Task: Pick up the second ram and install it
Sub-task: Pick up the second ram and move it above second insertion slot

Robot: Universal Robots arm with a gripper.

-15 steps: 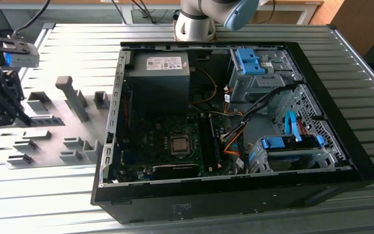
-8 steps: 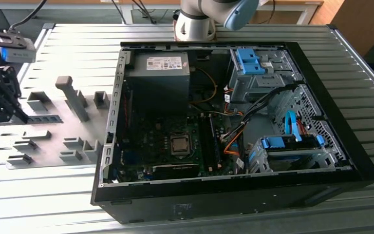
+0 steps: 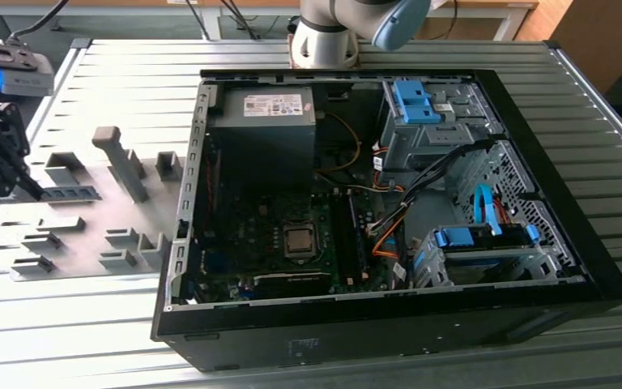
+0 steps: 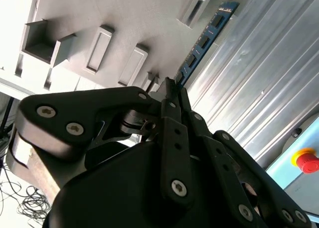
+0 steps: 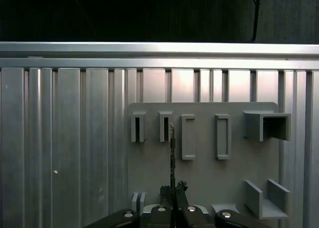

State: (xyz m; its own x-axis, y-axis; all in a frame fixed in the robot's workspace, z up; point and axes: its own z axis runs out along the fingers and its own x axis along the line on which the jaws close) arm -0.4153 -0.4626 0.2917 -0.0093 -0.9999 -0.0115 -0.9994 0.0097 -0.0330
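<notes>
Hand (image 4: 170,86) tight around one ram (image 4: 203,42)

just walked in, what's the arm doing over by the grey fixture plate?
The gripper has its jaws shut on one end of the second ram, over the grey holder plate beside the open computer case. The stick is not in the motherboard yet. Whether it is lifted clear of the plate is hard to tell.

Looks like a robotics lab or test workshop; a ribbed aluminium table (image 3: 570,97) carries an open computer case (image 3: 602,284), boards and wiring bared; a grey fixture plate (image 3: 84,243) of holder blocks lies beside it; the robot arm's base (image 3: 327,40) stands beyond; a red emergency stop button (image 4: 307,161) sits close by.
</notes>
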